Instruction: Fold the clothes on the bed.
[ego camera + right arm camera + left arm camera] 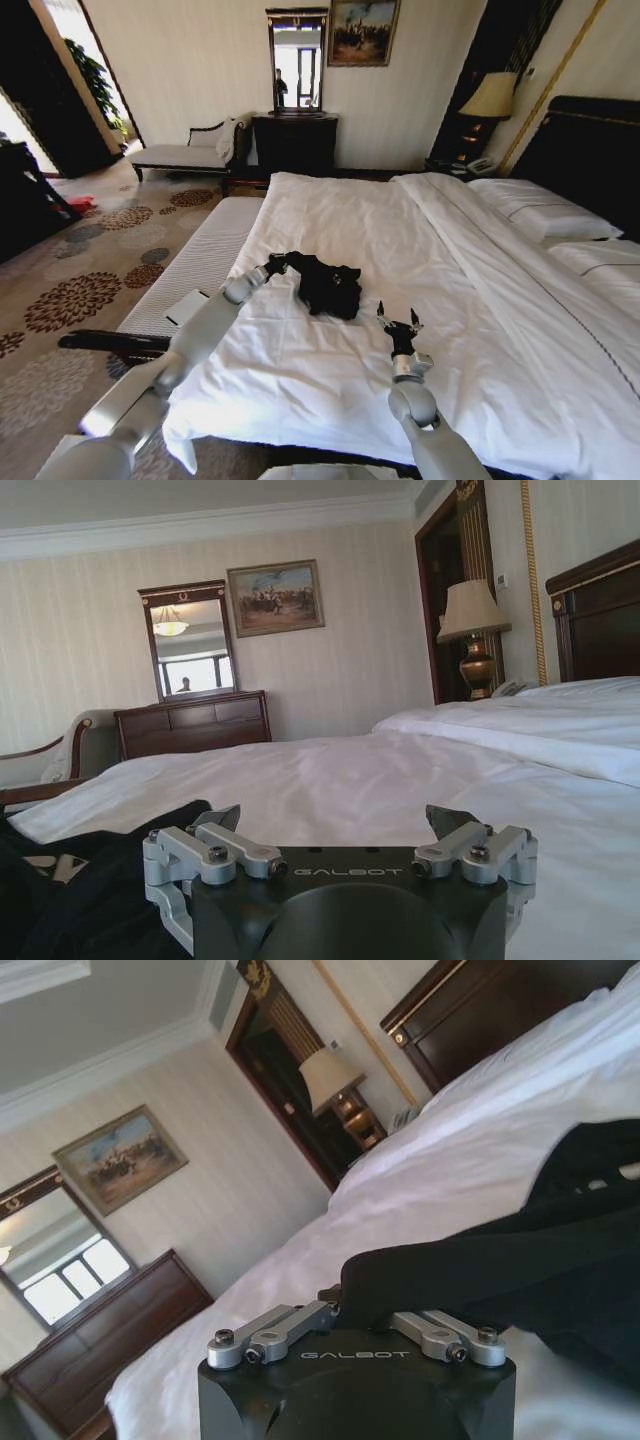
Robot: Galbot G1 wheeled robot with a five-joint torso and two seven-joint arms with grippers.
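Note:
The clothes, one black T-shirt (328,285), lie crumpled on the white bed (400,225) near its foot end. My left gripper (279,264) is at the shirt's left edge, shut on a fold of the black cloth (400,1275) that runs between its fingers. My right gripper (400,322) hovers just over the duvet to the right of the shirt, open with nothing between its fingers (225,818). In the right wrist view the shirt (70,890) lies off to one side of that gripper (340,825), apart from it.
A striped bench (195,272) stands along the bed's left side. Pillows (545,212) and a dark headboard (590,150) are at the right. A chaise (185,152), a dark dresser (293,140) with a mirror and a lamp (490,98) line the far wall.

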